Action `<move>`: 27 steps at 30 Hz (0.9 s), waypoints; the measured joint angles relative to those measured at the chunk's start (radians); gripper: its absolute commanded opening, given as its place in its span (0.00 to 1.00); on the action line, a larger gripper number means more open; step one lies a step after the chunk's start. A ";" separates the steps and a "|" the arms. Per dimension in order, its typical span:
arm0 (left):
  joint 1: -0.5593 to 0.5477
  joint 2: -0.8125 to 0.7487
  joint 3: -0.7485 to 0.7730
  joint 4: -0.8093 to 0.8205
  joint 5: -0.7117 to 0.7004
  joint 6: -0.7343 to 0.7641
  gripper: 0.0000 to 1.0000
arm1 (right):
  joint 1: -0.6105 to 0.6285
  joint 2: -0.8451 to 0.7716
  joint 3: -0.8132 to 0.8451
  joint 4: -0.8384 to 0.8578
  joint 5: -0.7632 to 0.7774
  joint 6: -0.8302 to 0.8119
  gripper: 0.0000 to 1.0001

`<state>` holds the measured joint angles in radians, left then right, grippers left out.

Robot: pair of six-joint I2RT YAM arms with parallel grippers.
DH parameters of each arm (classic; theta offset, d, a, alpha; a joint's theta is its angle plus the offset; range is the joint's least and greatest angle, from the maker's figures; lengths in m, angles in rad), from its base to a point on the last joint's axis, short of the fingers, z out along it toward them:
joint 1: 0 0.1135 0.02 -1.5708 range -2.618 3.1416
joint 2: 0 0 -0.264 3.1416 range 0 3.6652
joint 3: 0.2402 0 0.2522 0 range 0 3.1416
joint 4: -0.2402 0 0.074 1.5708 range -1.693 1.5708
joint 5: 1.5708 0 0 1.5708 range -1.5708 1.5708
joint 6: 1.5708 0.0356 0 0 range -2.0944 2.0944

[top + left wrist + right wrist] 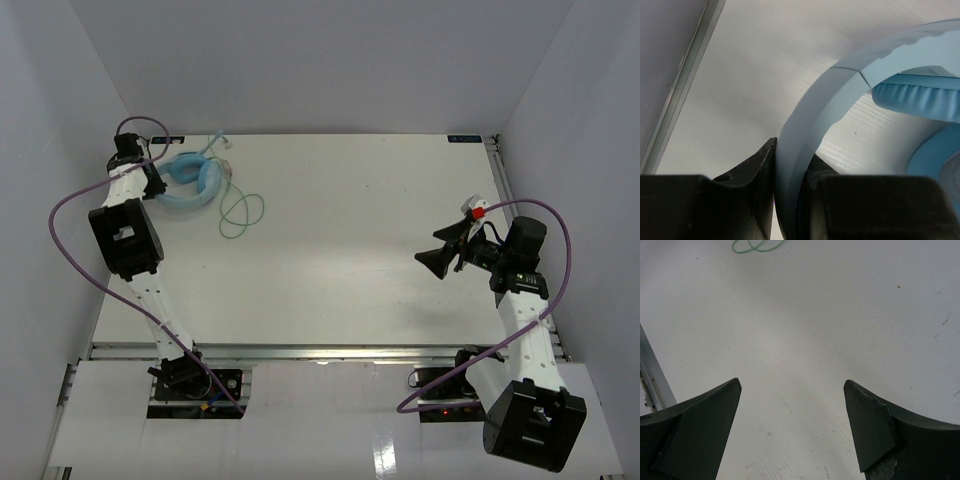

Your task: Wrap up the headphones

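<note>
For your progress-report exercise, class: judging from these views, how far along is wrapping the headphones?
Done: nothing is wrapped; the cable lies in loose loops on the table. In hand: the left jaws are clamped on the headband of the headphones. Left: winding the cable; the right jaws hang open, far off.

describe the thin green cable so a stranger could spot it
On the white table, look to the far left corner, where light blue over-ear headphones lie. Just right of them, the thin pale-green cable lies in loose loops on the surface. It is much thinner than the thick purple robot cables.
</note>
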<state>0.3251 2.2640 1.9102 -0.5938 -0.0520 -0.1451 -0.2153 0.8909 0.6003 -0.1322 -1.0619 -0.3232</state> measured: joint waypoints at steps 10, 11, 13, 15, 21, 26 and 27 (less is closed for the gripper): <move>-0.015 -0.118 -0.042 -0.009 0.182 -0.090 0.00 | 0.000 -0.008 -0.001 0.001 0.025 -0.026 0.90; -0.021 -0.150 -0.044 -0.009 0.196 -0.099 0.00 | 0.000 -0.008 -0.002 0.001 0.027 -0.028 0.90; -0.047 -0.219 -0.045 -0.002 0.203 -0.101 0.00 | 0.000 -0.009 -0.006 0.006 0.027 -0.030 0.90; -0.117 -0.300 -0.045 0.012 0.166 -0.055 0.00 | 0.000 -0.011 -0.014 0.009 0.027 -0.032 0.90; -0.722 -0.562 -0.173 0.194 -0.103 0.271 0.00 | -0.002 -0.030 -0.033 0.009 0.044 -0.051 0.90; -1.128 -0.724 -0.484 0.278 -0.171 0.540 0.00 | -0.013 -0.084 -0.049 0.005 0.076 -0.070 0.90; -1.122 -0.758 -0.550 0.278 -0.205 0.576 0.00 | -0.014 -0.094 -0.049 0.005 0.080 -0.072 0.90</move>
<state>-0.7966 1.5062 1.3605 -0.3153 -0.2566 0.4304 -0.2298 0.7974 0.5511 -0.1275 -0.9820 -0.3949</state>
